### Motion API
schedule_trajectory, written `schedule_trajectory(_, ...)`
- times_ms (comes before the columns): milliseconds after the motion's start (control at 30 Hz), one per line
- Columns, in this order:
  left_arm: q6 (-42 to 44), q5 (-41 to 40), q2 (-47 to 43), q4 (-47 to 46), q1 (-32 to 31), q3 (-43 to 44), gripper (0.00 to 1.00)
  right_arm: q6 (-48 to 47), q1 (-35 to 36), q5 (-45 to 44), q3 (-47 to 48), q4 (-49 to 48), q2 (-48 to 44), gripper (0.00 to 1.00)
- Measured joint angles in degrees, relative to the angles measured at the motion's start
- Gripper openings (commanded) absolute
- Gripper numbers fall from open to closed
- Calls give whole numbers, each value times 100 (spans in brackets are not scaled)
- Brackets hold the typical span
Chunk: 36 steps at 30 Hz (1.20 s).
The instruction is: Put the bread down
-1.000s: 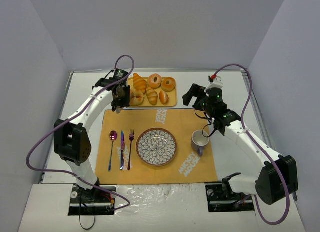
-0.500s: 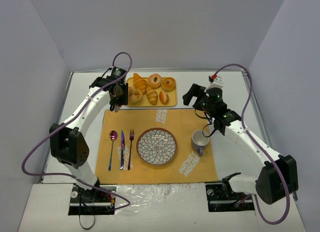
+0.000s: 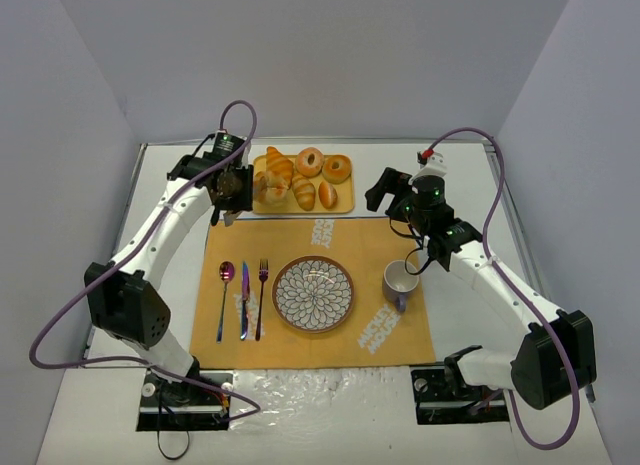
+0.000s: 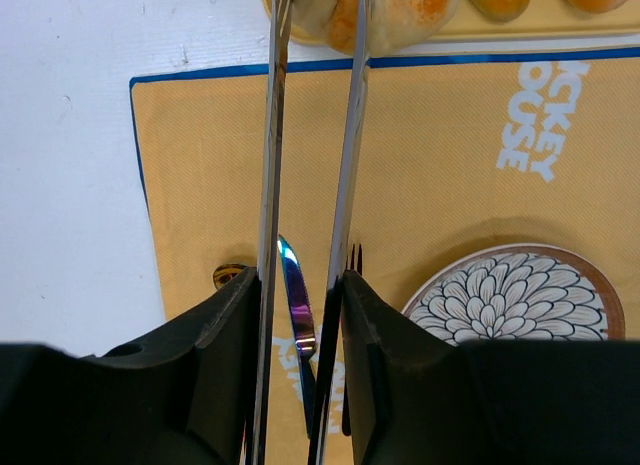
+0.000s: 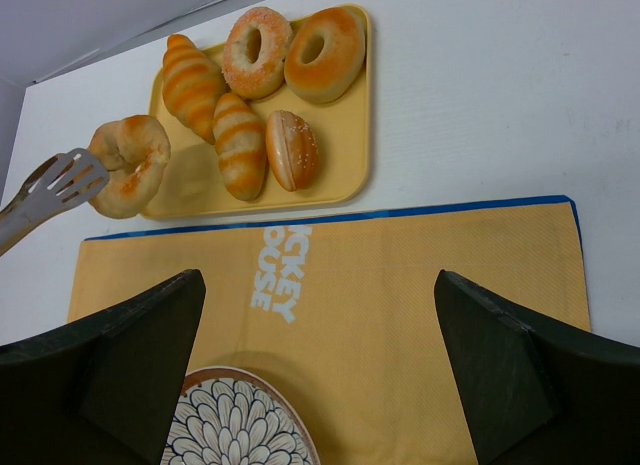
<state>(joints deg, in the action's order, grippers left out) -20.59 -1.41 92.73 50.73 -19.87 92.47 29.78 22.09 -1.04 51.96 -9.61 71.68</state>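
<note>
**Bread pinched in the tongs at the tray's left edge**

Nearest me on the desk lies the orange placemat [image 3: 370,255]. Along its left side sit a spoon [image 3: 226,285], a knife [image 3: 243,305] and a fork [image 3: 262,295] in a row. The patterned plate [image 3: 313,294] is at the middle of the mat and bare. A mug [image 3: 400,282] stands near the mat's right edge.

My right gripper [image 5: 317,277] hangs over the far right part of the mat. Its fingers are spread wide with nothing between them.

My left gripper [image 4: 300,285] is over the mat's far left corner. Its fingers are pressed together on a pair of metal tongs [image 4: 268,165], which reach forward to the tray.

The tong blades are squeezed onto the bread [image 5: 130,165], one on each side. The bread is at the left edge of the yellow tray [image 5: 340,155], partly overhanging it. It looks lifted off the tray floor, and its shadow falls on the tray just beside it.

The tray lies along the mat's far edge. On it are two croissants [image 5: 190,80], two ring donuts [image 5: 255,50] and a smaller roll [image 5: 240,145].
</note>
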Motion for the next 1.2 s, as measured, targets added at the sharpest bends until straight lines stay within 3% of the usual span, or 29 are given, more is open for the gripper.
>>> schedule_trajectory(367, 216, 614, -1069, 279, -227, -363, 0, -8, 0, -4, 27, -5, 129, 95)
schedule_trajectory(1200, 387, 1381, -2723, 947, -1805, -1931, 0, -133, -4, -129, 356, 4, 386, 96)
